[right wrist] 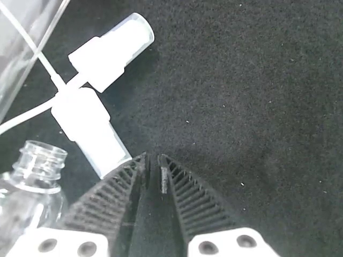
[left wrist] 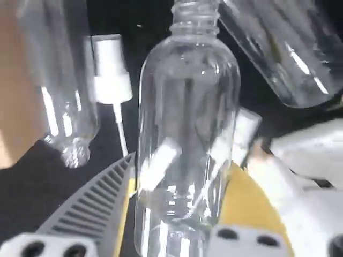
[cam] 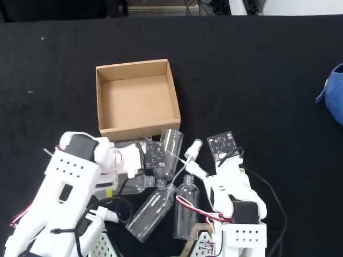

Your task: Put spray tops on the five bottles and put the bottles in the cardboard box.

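Looking down over the black surface [cam: 278,69], I see the cardboard box [cam: 104,96] standing open with nothing inside. The bottles lie in a loose group just in front of it, between the two arms.

The left tool [left wrist: 187,166] has one clear bottle [left wrist: 187,80] between its grey ribbed finger and its yellow finger. It seems closed on the lower body of this bottle, and the open neck points away from the wrist. No top is on it. Just beside it lies a second bottle [left wrist: 59,80] with its neck turned the opposite way. A loose spray top [left wrist: 111,69] with a thin tube rests between the two.

The right tool [right wrist: 154,163] is almost closed, with only a thin gap, and it holds nothing. Its tips are just beside the nearer spray top [right wrist: 86,128]. This one touches a farther spray top [right wrist: 110,48], and an open bottle neck [right wrist: 40,160] is near them.

I judge the bottles to be empty thin plastic: very light, smooth, round and a little soft. One will slip or roll easily, and a hard squeeze may dent it. The middle of the body is the good place to hold. A spray top is small and stiff, and should be taken across its collar. Its tube is thin and will probably bend, so it is no place to hold. The right tool would have to open before it can take one.
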You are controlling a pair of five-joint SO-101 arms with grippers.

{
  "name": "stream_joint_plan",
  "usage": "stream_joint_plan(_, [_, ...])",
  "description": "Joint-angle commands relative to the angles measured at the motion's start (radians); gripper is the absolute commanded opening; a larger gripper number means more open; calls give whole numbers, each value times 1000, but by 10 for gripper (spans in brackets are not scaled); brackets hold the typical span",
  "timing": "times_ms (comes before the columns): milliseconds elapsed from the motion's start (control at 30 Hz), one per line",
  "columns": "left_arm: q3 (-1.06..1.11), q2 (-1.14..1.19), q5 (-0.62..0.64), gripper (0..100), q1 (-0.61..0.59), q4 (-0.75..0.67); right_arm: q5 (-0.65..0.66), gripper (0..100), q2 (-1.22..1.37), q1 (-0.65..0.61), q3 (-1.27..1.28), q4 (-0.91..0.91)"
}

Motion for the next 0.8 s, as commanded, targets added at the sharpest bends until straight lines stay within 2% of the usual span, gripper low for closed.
stream_joint_plan(0, [-228,-15,-9,59,-18,153,8,12,-96,-11,-7,6])
stream_joint_plan(100, [-298,-11,-6,58,-105,161,8,12,-96,-11,-7,6])
stream_joint_plan(233, [-366,-14,44,58,-291,166,9,12,-96,-11,-7,6])
stream_joint_plan(333, [-412,-14,117,58,-453,160,11,12,-96,-5,-8,-31])
stream_joint_plan(500, [-429,-5,144,58,-774,101,14,12,-96,-3,-10,-206])
stream_joint_plan(567, [-384,-3,144,58,-895,35,74,12,-96,-3,-12,-269])
stream_joint_plan(633, [-306,-3,144,58,-995,-41,203,12,-96,-3,-12,-311])
stream_joint_plan(700, [-203,-3,144,58,-1081,-127,316,12,-96,-5,-30,-310])
stream_joint_plan(767, [-90,-3,143,58,-1173,-247,368,12,-96,-5,-87,-275])
